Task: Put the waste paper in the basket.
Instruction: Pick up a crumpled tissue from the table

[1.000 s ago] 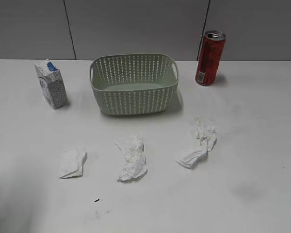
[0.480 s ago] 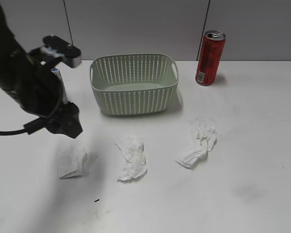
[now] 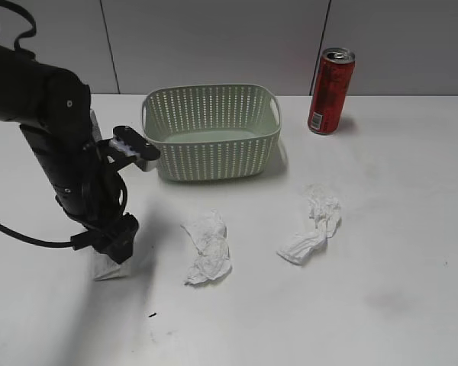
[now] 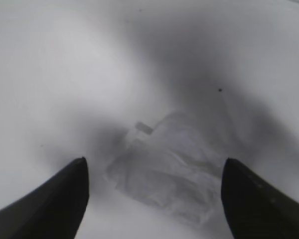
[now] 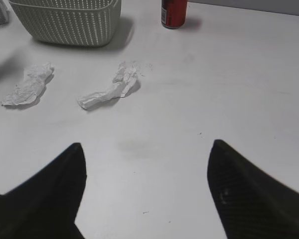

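reaching for waste paper: left gripper (image 4: pixel 152 199) spread wide over the leftmost crumpled white tissue wad (image 4: pixel 167 169), holding nothing.

wad lies on the white tabletop (image 3: pixel 382 305), left of two more wads (image 3: pixel 208 248) (image 3: pixel 311 225), near the pale sage-green slotted plastic basket (image 3: pixel 211 145). judged light, soft, compressible; pinch across its bulk. left wrist view shows the open jaws flanking it, hidden in the exterior view; right gripper (image 5: pixel 147 194) open, empty.

Left arm (image 3: pixel 69 164) hides the packet; wad (image 4: pixel 169 172) blurred.
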Robot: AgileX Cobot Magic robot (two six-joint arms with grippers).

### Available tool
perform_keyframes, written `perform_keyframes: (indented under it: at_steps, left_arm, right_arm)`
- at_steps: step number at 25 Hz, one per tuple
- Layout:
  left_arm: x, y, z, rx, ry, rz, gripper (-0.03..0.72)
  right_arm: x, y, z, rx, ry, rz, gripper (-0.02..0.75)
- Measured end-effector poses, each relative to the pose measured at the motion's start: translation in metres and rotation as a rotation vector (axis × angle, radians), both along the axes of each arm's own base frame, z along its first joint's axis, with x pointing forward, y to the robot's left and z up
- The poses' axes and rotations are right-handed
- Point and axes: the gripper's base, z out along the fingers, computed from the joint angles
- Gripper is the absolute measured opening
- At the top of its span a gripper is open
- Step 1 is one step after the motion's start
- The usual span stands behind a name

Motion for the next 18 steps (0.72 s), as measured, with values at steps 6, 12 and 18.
perform_keyframes:
  at_steps: [6, 12, 18]
  left_arm:
    - [0.003, -0.002, -0.016, 0.005, 0.006, 0.008, 0.606]
    - [0.005, -0.004, -0.017, -0.008, 0.013, 0.024, 0.578]
    - [0.004, -0.004, -0.017, -0.009, 0.023, 0.027, 0.426]
  right_arm:
    - [0.000, 0.000, 0.000, 0.000, 0.000, 0.000, 0.572]
    - [0.000, 0.000, 0.000, 0.001, 0.000, 0.000, 0.572]
    - [0.000, 0.000, 0.000, 0.001, 0.000, 0.000, 0.572]
